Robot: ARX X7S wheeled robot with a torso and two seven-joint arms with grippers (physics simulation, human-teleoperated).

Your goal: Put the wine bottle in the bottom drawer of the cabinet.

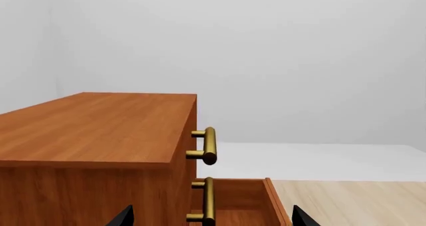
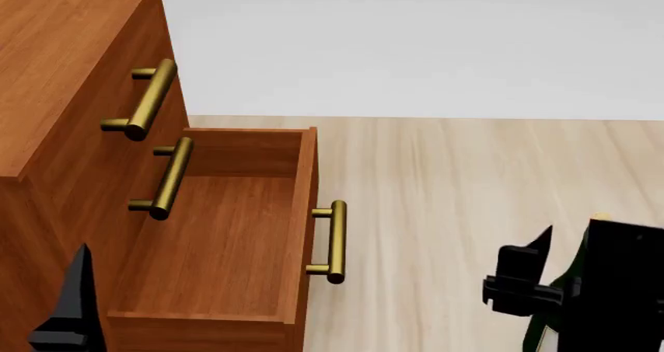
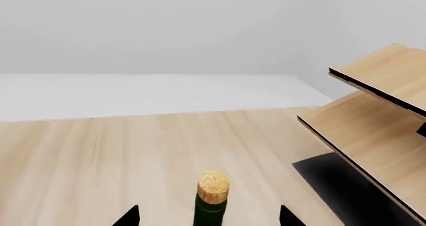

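Pale wood floor; wine bottle (image 3: 212,198), label unseen, between right hand (image 3: 207,217) fingers

No text, label, brand, number or sign can be read anywhere in these views. The wine bottle (image 3: 212,201) shows only its cork and dark neck in the right wrist view — any label lies out of frame. The cabinet (image 2: 62,80) and its bottom drawer (image 2: 223,235) carry bare wood and brass handles — no lettering. The plywood rack (image 3: 372,131) is likewise unmarked.
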